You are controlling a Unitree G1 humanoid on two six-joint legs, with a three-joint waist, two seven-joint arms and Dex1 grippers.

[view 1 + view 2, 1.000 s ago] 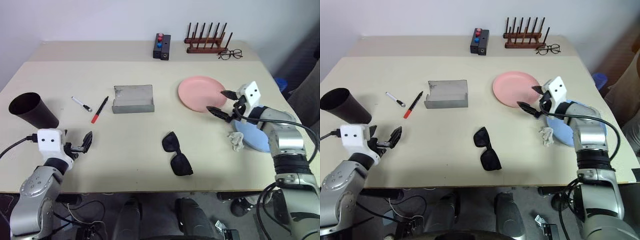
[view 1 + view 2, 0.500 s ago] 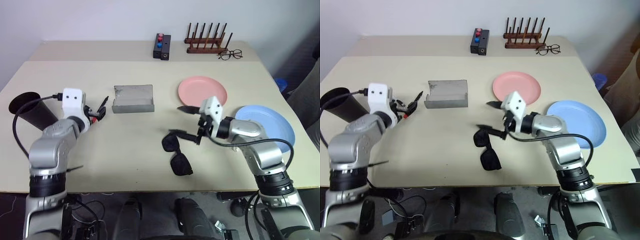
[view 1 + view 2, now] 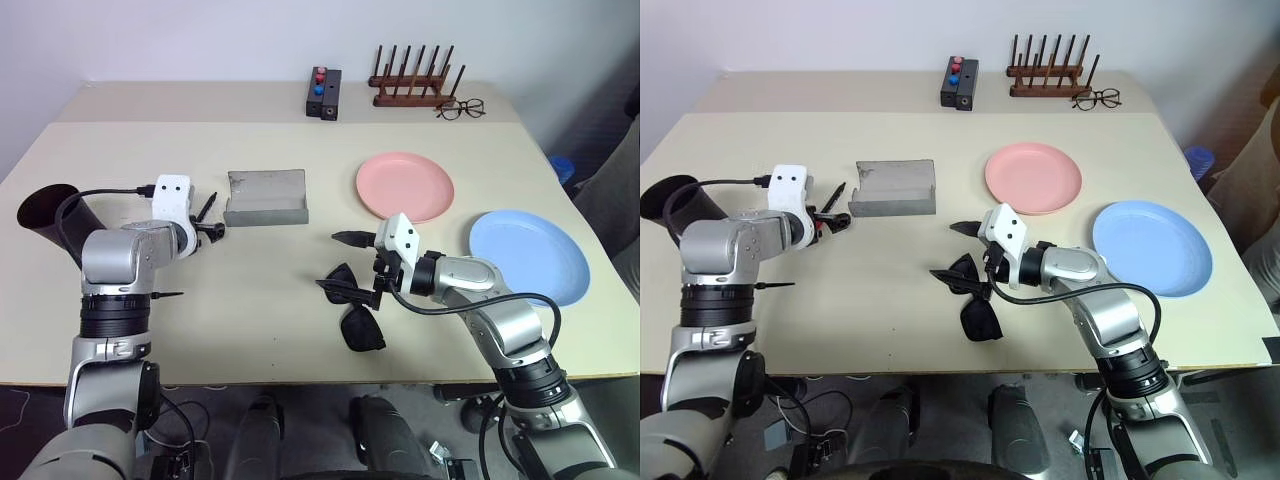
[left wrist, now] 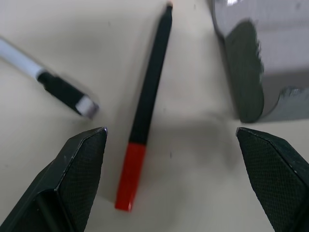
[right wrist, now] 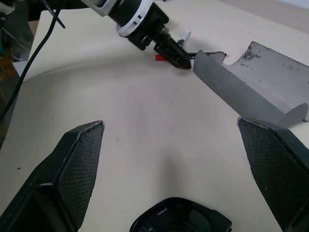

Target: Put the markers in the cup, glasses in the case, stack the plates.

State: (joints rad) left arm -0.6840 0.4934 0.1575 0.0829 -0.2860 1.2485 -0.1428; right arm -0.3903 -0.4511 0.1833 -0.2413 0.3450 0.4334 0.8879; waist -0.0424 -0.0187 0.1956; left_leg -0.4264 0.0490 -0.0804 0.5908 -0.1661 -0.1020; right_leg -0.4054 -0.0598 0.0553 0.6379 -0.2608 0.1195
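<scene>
Two steps being set up at once, nothing grasped yet. Left gripper (image 3: 207, 226) hovers with fingers (image 4: 79, 162) spread wide over the black marker with red tip (image 4: 146, 112), which lies flat on the tabletop (image 3: 270, 290) between them; the white marker (image 4: 46, 79) lies just beside it, apart from it. Next move for this arm, as I judge it: drop lower, centre on the black barrel, pinch, then carry to the cup (image 3: 50, 213), which stands upright near the tabletop's left edge. Right gripper (image 3: 346, 265) sits just over the sunglasses (image 3: 352, 309), fingers (image 5: 77, 164) spread wide, one to each side of the frame's upper end, no contact I can confirm. It needs to lower and close on the frame, then move to the grey case (image 3: 266, 197), open, well apart toward the left gripper. Pink plate (image 3: 404, 185) and blue plate (image 3: 528, 256) lie side by side, unstacked. Left forearm is angled down and forward; right forearm reaches across toward the left, roughly level.
</scene>
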